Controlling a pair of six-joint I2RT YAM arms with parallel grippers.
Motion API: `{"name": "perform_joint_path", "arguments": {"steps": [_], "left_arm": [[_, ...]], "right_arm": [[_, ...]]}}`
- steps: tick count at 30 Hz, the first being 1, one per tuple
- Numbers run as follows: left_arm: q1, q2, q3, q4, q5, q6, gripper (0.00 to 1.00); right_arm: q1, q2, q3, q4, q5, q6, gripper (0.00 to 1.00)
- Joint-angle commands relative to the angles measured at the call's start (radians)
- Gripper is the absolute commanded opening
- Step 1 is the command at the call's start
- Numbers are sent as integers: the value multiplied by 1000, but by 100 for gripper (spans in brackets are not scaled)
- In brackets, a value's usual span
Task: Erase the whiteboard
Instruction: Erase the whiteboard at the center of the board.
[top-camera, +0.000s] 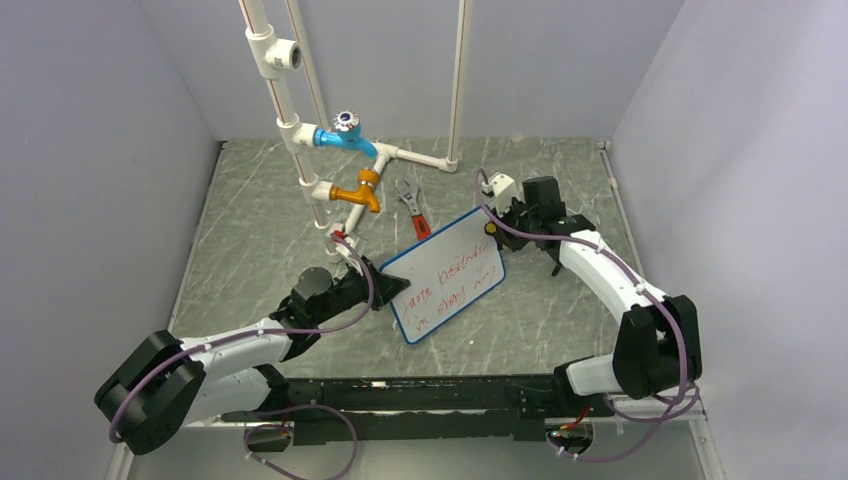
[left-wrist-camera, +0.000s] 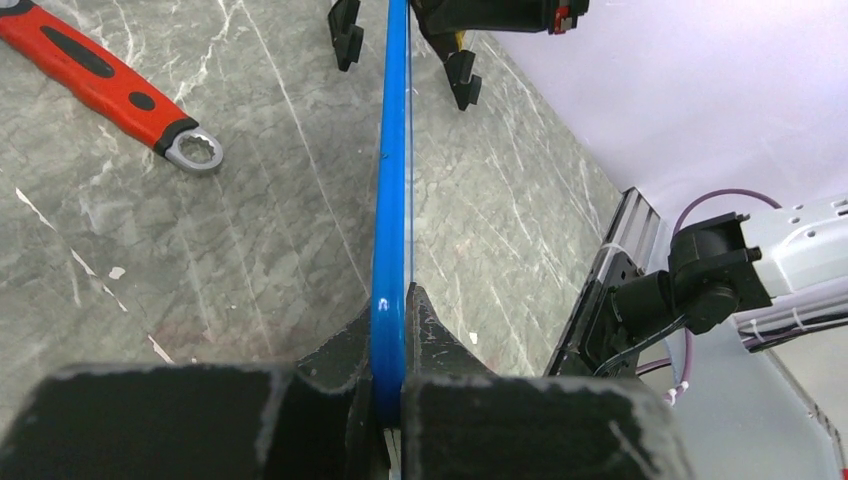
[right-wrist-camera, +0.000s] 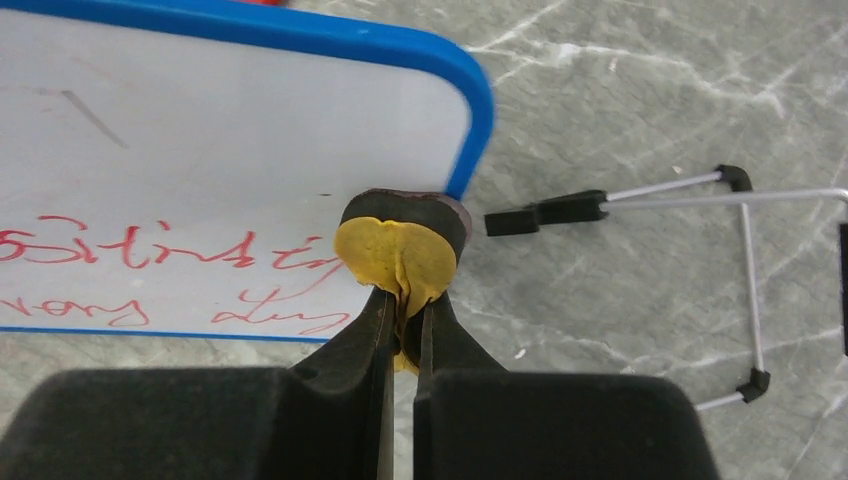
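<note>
Marble table (top-camera: 250, 235) from above; the whiteboard (top-camera: 448, 288) stands tilted mid-table, blocking the centre; at its 11 o'clock a pipe frame with taps (top-camera: 352, 165) rises; at 12, just beside it, lies a red wrench (top-camera: 413, 212); at 3, a wire stand (right-wrist-camera: 735, 290); open tabletop at 6 and 1 o'clock.

The whiteboard (top-camera: 447, 275) sits over the middle of the table (top-camera: 250, 230), between my two grippers. My left gripper (top-camera: 388, 290) is clamped on its rim at the board's 9 o'clock end. My right gripper (top-camera: 492, 228) is at the 1 o'clock corner, pinching a pad (right-wrist-camera: 397, 250) that lies against the board's edge there. A wrench (top-camera: 413, 208) lies on the table at the board's 11 o'clock, just behind its far edge. The pipe rack (top-camera: 340, 150) stands farther back, between 10 and 11 o'clock. From my right wrist, a wire stand (right-wrist-camera: 745, 280) lies on the table at the pad's 3 o'clock, beside the board's corner.
</note>
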Motion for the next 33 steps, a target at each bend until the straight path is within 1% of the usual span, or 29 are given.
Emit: {"name": "perform_joint_path", "arguments": {"steps": [1,5,8,10,12,14,15,17,20,24,27,30,33], "left_arm": [[-16,3,4,26,53,-21,0],[-16,3,2,30,37,-26,0],[-16,8,4,31,33,-27,0],[-16,16,6,34,34,-27,0],[-16,32,13,38,40,-26,0],[-14,45,20,41,45,-30,0],[-13,48,22,41,46,-37,0],[-8,54,22,42,46,-50,0],[2,59,28,26,46,-63,0],[9,61,37,1,40,-83,0],[12,57,38,-4,37,-95,0],[12,47,33,-5,31,-106,0],[11,48,25,2,26,-121,0]], "right_arm": [[92,23,30,10,-51,-40,0],[255,13,43,-77,-183,-148,0],[299,-5,45,-93,-232,-166,0],[301,-20,37,-58,-169,-139,0],[290,-29,22,2,-46,-100,0],[276,-29,9,41,32,-84,0],[276,-27,8,38,38,-95,0],[290,-33,6,20,-1,-111,0],[382,-49,-10,5,-19,-172,0],[538,-23,-17,-21,22,-242,0],[633,-4,-22,-12,81,-259,0],[635,6,-15,41,185,-199,0],[590,-24,-23,107,292,-147,0]]}}
